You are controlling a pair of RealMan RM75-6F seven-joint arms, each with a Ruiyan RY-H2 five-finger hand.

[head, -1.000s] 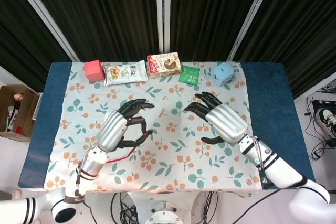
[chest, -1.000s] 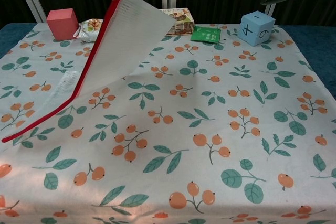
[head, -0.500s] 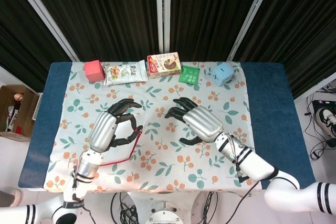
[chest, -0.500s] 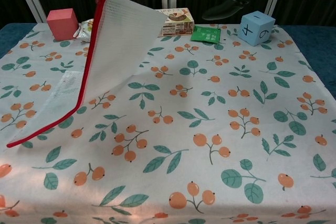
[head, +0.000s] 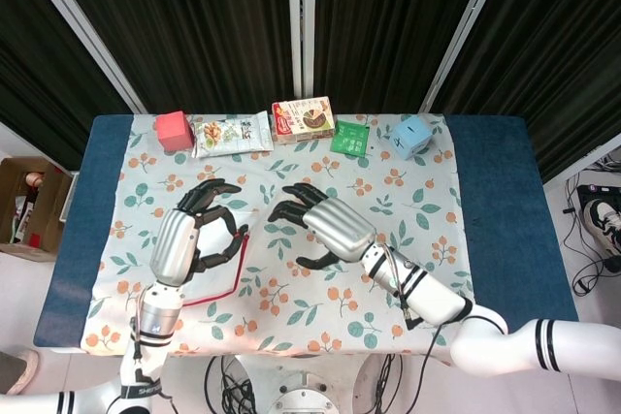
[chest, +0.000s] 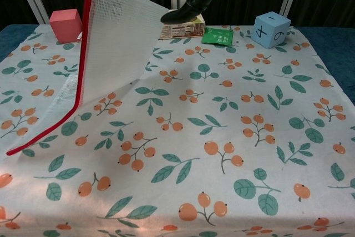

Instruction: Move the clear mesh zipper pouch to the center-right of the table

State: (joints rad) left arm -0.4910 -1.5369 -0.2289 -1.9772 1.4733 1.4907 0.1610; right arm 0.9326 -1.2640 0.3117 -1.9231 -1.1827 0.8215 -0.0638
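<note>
Over at nine o'clock on the counter, the left hand pinches the pouch by one edge, the right hand spread wide beside it; a fumbled handover could drop it.

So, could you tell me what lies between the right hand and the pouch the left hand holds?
Nothing: in the head view only bare patterned cloth separates the right hand from the pouch held by the left hand.
</note>
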